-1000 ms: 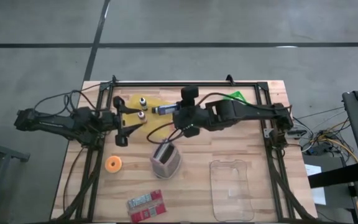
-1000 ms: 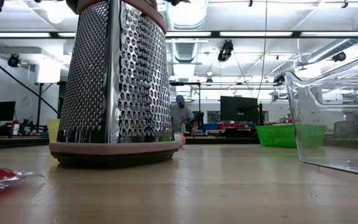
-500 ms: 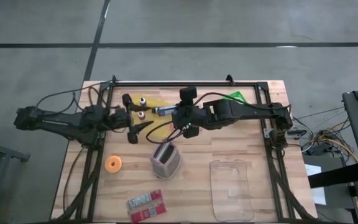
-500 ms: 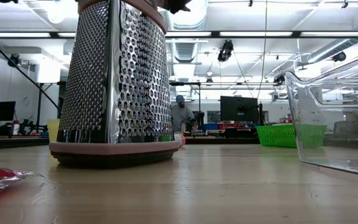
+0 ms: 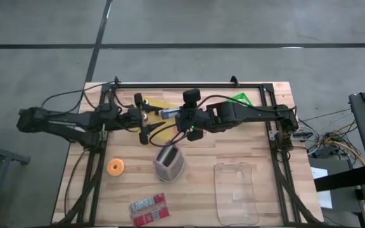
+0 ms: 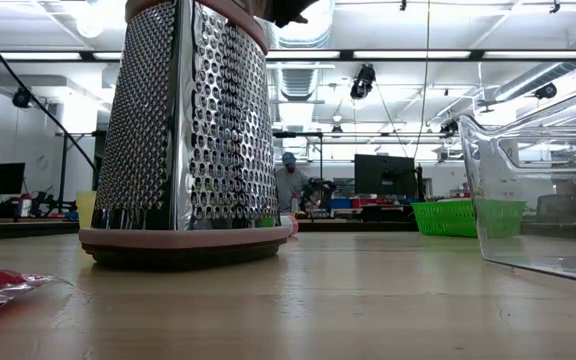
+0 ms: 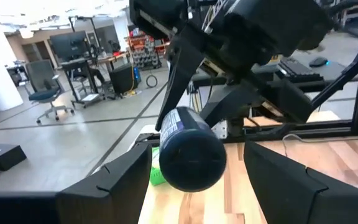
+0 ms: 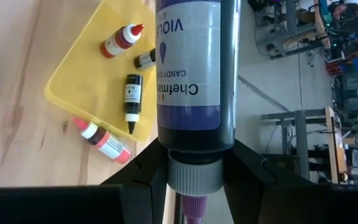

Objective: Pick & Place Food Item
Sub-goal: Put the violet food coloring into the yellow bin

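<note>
Right wrist view: right gripper point(image 8: 193, 180) clamps the violet candy-colour bottle point(image 8: 196, 74) at its neck, above the yellow tray point(image 8: 98, 74). Left gripper point(image 7: 194, 180), fingers apart, faces the bottle's base. Light, rigid, probably slick; best gripped around the labelled barrel.

Yellow tray point(image 8: 86, 74) on pale wood table point(image 5: 246, 142). Violet-labelled dark bottle point(image 8: 196, 68), purple tip. Small bottles in tray: red-capped point(image 8: 122, 40), two black point(image 8: 131, 99); red-and-white point(image 8: 103, 139) one beside it. Orange ring point(image 5: 116, 167) near left. Silver perforated grater point(image 6: 188, 120), pink base. Green basket point(image 6: 455, 217) far right. Clear container point(image 5: 236, 192). Red packet point(image 5: 149, 209).
</note>
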Tool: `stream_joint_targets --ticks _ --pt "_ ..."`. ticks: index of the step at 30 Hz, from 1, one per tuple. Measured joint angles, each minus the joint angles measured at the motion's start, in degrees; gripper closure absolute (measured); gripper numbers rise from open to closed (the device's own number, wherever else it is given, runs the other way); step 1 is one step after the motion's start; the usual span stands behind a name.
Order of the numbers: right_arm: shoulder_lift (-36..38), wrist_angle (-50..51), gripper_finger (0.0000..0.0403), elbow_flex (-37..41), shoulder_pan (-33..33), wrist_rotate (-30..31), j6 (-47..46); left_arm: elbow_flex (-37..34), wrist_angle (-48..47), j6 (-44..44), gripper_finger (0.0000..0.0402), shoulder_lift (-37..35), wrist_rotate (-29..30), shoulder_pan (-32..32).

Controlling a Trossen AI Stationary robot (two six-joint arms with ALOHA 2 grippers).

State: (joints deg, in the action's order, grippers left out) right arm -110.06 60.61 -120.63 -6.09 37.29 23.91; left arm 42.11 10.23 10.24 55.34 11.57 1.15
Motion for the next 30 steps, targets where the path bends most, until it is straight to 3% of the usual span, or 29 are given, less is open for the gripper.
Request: stream_joint_targets --ticks 30 --pt "0.0 -1.5 0.0293 0.9 0.0 -0.5 0.5 2.3 1.8 -0.9 0.0142 6.0 -2.0 -3.2"
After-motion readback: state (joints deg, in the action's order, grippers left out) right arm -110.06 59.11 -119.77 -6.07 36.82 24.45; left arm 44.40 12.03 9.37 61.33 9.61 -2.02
